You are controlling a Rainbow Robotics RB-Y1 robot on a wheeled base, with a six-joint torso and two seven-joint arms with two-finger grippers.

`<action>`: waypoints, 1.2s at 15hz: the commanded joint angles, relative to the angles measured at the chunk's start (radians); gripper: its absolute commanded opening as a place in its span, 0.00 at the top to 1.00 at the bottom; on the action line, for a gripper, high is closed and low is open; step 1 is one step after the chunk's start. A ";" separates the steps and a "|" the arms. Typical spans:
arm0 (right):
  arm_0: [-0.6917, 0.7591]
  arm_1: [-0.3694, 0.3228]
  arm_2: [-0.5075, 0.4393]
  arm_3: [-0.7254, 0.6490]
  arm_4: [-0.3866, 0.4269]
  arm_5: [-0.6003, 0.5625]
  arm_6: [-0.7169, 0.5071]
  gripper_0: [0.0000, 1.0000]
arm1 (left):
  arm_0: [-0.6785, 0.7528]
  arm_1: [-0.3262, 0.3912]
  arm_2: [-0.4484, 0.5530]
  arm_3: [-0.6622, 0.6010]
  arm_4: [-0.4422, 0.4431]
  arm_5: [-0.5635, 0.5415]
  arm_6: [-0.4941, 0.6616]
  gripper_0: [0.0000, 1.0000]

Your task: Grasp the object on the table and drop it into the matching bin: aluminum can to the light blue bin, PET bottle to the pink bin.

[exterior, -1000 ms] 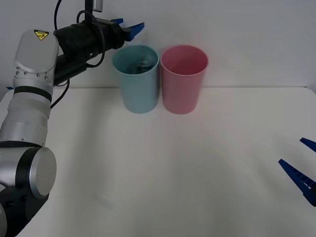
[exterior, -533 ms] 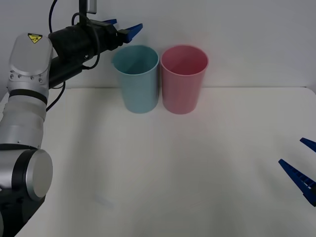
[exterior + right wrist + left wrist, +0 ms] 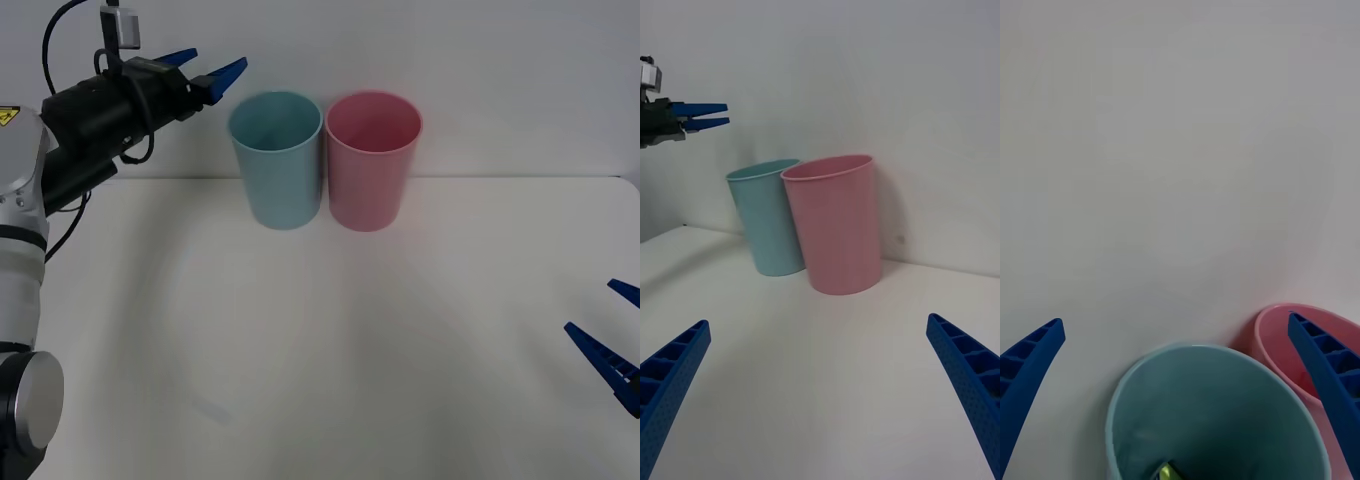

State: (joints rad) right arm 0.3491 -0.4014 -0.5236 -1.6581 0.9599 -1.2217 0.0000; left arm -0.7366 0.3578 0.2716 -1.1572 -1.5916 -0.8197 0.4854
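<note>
Both fingers of the left gripper (image 3: pixel 205 68) stand apart and empty, now withdrawn toward nine o'clock of the light blue bin (image 3: pixel 276 160), where the can (image 3: pixel 1166 472) apparently lies, while the right gripper (image 3: pixel 612 338) idles open at four o'clock.

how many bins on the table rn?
2. The light blue bin and the pink bin stand side by side at the far edge of the table, blue on the robot's left. Nothing in view could hide a third.

L tool (image 3: pixel 205 68) raised, fingers apart; R tool (image 3: pixel 612 335) low, fingers apart.
</note>
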 commanded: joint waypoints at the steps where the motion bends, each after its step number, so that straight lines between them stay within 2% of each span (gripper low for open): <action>1: 0.000 0.000 0.000 0.000 0.000 0.000 0.000 0.00 | 0.117 0.020 0.003 -0.118 0.076 -0.001 -0.017 0.00; 4: 0.000 0.000 0.000 0.000 0.000 0.000 0.000 0.00 | 0.247 0.021 0.041 -0.242 0.116 -0.027 -0.036 0.00; 12: 0.000 0.000 0.000 0.000 0.000 0.000 0.000 0.00 | 0.563 0.021 0.245 -0.498 0.159 -0.251 -0.105 0.00; 18: 0.000 0.000 0.000 0.000 0.000 0.000 0.000 0.00 | 0.724 0.056 0.327 -0.521 0.243 -0.342 -0.298 0.00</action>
State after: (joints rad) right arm 0.3491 -0.4014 -0.5236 -1.6581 0.9599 -1.2217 0.0000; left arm -0.0314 0.4060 0.5915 -1.6775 -1.3593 -1.1465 0.2062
